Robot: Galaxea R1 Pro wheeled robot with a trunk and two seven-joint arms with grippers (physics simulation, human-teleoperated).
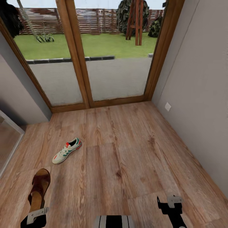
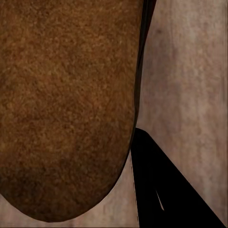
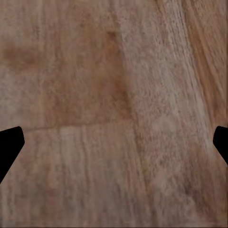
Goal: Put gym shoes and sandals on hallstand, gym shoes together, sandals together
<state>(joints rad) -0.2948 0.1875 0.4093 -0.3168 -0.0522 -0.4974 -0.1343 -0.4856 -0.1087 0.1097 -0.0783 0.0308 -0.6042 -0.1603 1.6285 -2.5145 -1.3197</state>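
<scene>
- Brown leather sandal (image 1: 38, 189): held at its heel end by the left gripper (image 1: 34, 217), low at the left of the head view; toe points away from the robot. Tan footbed (image 2: 66, 104) sits close before the left wrist camera, one dark finger (image 2: 166, 190) beside it. How wide the jaws stand cannot be told; they appear closed on the sandal.
- Right gripper (image 1: 171, 202): spread wide, nothing between its fingertips (image 3: 9, 142); hangs over bare planks at the lower right.
- Gym shoe (image 1: 66, 150): cream-white, green stripes, red-orange tongue; lies on the corridor floor (image 1: 126, 152) just beyond the sandal, well apart from both grippers, toe toward the robot's left.
- Surroundings: timber-framed glass doors (image 1: 85, 57) ahead, grey wall (image 1: 202, 95) to the right.
- Progress, as judged: early. One sandal in hand, not yet racked; one gym shoe untouched on the floor. Remaining: carrying and pairing all four on the hallstand.
</scene>
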